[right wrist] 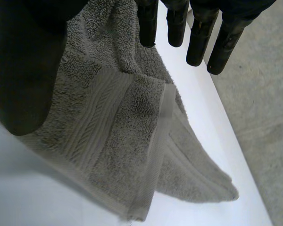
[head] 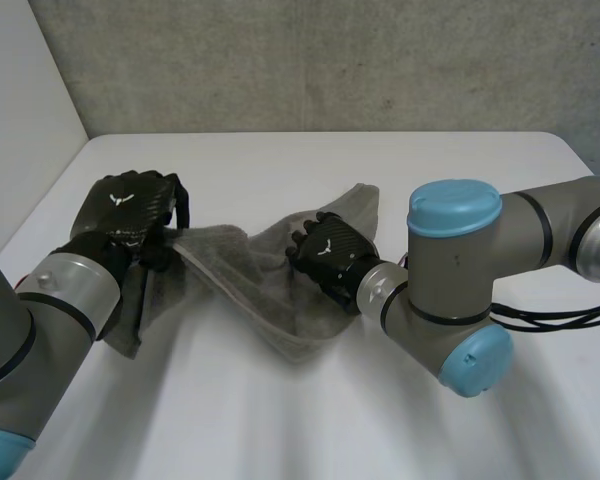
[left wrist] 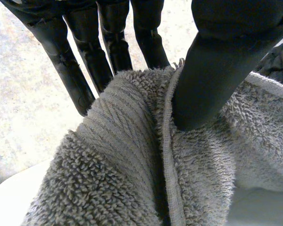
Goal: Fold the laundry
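A grey terry-cloth towel [head: 230,270] [left wrist: 118,155] [right wrist: 127,132] hangs from the left hand, sagging to the white desk [head: 280,170] below it. The left hand [head: 128,212] [left wrist: 212,80] pinches one end, thumb pressing the hem against straight fingers. The right hand [head: 328,252] [right wrist: 23,70] is open over the slack other end.

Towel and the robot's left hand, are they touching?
Touching. In the left wrist view the left hand pinches the towel: thumb pressed into it, fingers behind.
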Motion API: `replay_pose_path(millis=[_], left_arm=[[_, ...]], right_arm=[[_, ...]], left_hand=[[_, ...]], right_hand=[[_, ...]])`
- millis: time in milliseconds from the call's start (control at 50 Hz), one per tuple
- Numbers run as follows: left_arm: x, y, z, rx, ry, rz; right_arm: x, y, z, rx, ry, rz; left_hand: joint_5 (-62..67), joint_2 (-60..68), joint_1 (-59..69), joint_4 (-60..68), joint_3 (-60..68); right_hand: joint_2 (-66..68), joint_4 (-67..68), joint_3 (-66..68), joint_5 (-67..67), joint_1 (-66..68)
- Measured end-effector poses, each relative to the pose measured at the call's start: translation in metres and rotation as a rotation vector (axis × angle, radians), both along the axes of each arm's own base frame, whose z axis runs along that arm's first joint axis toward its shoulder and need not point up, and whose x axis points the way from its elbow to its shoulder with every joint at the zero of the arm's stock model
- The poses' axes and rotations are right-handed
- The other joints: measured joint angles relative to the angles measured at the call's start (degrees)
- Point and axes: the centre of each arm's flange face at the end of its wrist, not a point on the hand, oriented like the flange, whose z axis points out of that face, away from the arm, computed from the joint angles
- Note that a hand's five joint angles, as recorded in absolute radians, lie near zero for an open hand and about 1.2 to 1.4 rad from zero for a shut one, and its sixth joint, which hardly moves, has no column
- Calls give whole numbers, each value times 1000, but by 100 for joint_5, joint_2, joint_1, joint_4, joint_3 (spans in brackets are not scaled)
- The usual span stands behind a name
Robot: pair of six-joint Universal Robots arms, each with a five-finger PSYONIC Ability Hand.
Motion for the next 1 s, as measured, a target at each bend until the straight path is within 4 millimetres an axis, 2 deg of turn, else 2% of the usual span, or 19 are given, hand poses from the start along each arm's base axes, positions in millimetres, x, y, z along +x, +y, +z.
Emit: replay_pose_path(millis=[80,180,280,380,540,680,800,820,900,960,980,1000], left_arm=[[2,-3,2,-6,2,9],[3,-6,5,-15,7,16],[2,-8,8,-25,13,16],[0,-9,11,-33,21,4],[-1,-8,12,-33,25,-10],[-1,-7,12,-30,25,-10],[0,-6,13,-31,25,-9],[0,-6,14,-32,25,-8],[0,-6,15,-36,27,-8],[0,-7,18,-43,31,-8],[0,-7,18,-44,32,-8],[0,-7,19,-48,34,-8]], right_arm=[[-8,-2,9,62,-22,-41],[-28,-8,21,190,-64,-115],[-44,-12,24,321,-127,-167],[-54,-11,16,464,-195,-184],[-49,-13,-10,581,-277,-194],[-37,-21,-31,632,-384,-219],[-31,-27,-35,607,-431,-239],[-31,-30,-33,591,-440,-248],[-35,-40,-19,525,-483,-282],[-46,-54,20,422,-568,-313],[-49,-56,27,406,-581,-316],[-54,-60,45,364,-616,-319]], left_hand=[[0,0,0,0,-1],[0,0,2,3,0],[0,0,2,2,0],[0,1,3,3,0],[0,1,3,3,1],[0,1,3,3,0],[0,1,3,3,0],[0,1,3,3,0],[0,0,1,2,-1],[0,0,1,0,-2],[0,0,1,0,-3],[0,0,0,0,-3]], right_hand=[[0,0,0,0,0],[0,0,-1,0,0],[0,0,0,0,0],[0,0,0,0,0],[46,62,169,249,233],[1471,1426,1523,1561,1484],[4781,4673,4755,4822,4800],[5711,5576,5627,5757,5741],[6235,6180,6242,6325,6266],[6235,6180,6243,6325,6266],[6235,6180,6243,6325,6266],[6235,6180,6243,6325,6266]])
